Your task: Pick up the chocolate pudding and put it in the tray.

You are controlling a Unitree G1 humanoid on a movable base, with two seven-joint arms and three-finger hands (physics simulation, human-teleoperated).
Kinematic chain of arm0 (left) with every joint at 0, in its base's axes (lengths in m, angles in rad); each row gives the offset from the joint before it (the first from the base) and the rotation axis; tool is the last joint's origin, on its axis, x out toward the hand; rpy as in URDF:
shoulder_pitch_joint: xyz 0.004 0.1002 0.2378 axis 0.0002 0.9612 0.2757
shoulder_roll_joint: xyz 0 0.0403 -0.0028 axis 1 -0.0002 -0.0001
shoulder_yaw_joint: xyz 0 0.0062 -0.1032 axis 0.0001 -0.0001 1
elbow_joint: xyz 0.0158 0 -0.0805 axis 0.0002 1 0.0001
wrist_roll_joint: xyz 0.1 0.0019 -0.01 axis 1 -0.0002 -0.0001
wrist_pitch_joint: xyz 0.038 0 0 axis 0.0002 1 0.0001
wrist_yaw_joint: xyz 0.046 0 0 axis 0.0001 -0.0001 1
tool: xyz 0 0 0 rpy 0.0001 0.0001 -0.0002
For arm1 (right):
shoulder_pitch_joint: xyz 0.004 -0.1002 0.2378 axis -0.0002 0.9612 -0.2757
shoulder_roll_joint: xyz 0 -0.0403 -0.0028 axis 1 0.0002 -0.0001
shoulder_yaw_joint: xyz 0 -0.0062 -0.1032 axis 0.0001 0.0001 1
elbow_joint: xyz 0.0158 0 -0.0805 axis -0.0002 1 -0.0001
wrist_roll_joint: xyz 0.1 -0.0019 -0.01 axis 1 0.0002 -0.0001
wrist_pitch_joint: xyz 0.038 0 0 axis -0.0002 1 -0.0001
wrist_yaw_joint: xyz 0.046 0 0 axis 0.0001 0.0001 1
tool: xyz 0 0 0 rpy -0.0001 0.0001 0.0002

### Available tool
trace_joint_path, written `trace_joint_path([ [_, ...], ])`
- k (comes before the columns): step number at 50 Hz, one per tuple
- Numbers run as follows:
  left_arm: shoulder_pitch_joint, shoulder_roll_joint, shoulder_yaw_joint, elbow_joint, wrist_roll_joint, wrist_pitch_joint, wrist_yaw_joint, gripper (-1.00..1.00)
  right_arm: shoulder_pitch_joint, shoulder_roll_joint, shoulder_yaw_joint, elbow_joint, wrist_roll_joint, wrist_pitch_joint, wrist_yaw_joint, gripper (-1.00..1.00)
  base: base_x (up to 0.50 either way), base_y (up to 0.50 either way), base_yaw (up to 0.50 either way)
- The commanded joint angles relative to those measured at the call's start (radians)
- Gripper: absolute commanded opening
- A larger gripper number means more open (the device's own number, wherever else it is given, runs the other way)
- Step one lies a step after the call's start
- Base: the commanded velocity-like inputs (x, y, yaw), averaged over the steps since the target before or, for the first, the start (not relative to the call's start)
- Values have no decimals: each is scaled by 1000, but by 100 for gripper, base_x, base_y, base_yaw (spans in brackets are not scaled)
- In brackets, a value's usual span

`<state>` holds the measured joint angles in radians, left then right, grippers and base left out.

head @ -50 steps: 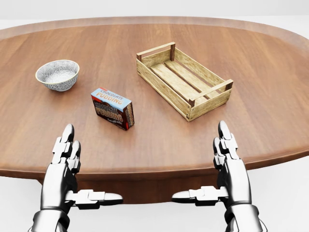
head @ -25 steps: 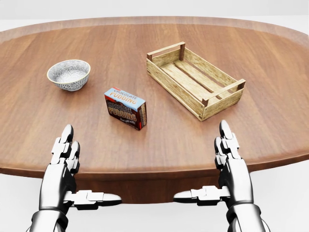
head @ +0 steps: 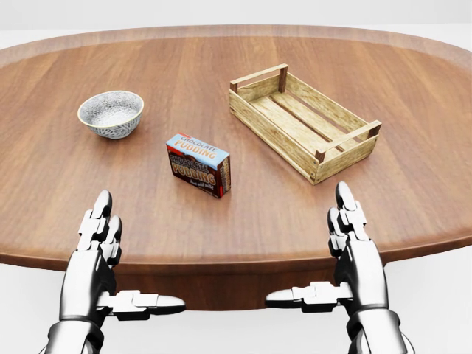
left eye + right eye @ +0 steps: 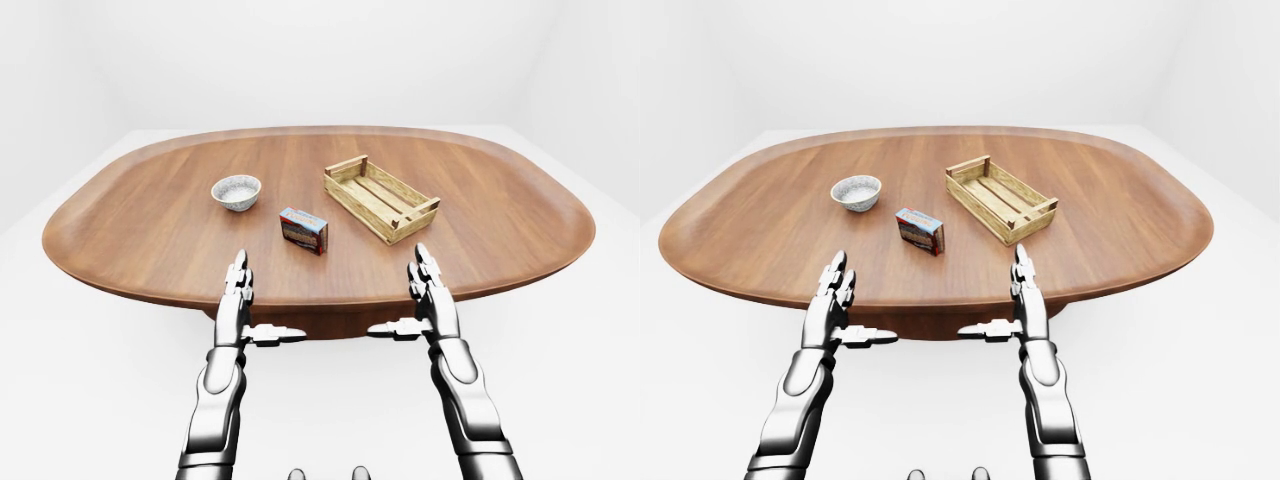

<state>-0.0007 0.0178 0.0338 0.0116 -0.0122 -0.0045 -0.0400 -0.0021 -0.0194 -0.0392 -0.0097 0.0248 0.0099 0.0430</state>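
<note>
The chocolate pudding box [image 3: 198, 165], blue on top with dark brown sides, stands on the wooden table [image 3: 413, 88] at the centre of the head view. To its upper right lies the slatted wooden tray [image 3: 304, 122], with nothing inside. My left hand [image 3: 110, 273] hovers at the table's near edge, lower left, fingers stretched out and thumb pointing inward. My right hand [image 3: 335, 269] mirrors it at the lower right. Both are open, hold nothing, and are well short of the box.
A patterned white bowl [image 3: 110, 113] sits on the table to the upper left of the pudding box. The oval table stands in a bare white room, my fingertips reaching just past its near rim.
The whole picture has shifted right in the head view, so the camera has moved left. The box, tray and bowl keep their places relative to each other. My hands hold the same pose.
</note>
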Motion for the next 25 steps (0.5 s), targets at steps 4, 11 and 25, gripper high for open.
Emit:
trace_joint_path([
  [4, -1, 0, 0, 3, 0, -3, 0, 100, 1, -1, 0, -7, -5, 1, -1, 100, 0, 0, 0],
  [11, 11, -1, -1, -25, -3, -19, -4, 100, 10, -1, 10, -35, -35, -8, -8, 100, 0, 0, 0],
  [25, 41, -16, 35, -240, -123, -83, 30, 100, 53, -4, 22, -189, -181, -79, -47, 100, 0, 0, 0],
])
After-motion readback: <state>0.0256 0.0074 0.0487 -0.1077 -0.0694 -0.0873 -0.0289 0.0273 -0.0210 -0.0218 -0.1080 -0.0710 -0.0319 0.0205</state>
